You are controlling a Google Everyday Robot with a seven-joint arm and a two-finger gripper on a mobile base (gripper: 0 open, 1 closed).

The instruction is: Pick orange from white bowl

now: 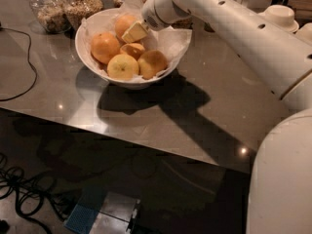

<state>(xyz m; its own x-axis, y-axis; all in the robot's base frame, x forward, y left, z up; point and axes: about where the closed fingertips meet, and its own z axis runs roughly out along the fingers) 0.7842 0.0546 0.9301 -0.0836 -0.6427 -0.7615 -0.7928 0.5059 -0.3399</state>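
Note:
The white bowl, lined with crumpled white paper, stands on the grey table at the back left. It holds several oranges: one at the left, one at the front, one at the right, a smaller one in the middle and one at the back. My gripper reaches in from the right at the end of the white arm. It sits low over the bowl, against the back orange and just above the middle one.
Three glass jars with dry food stand behind the bowl. A black cable lies across the table's left side. Stacked small white dishes are at the back right. My white base fills the lower right. Cables lie on the floor.

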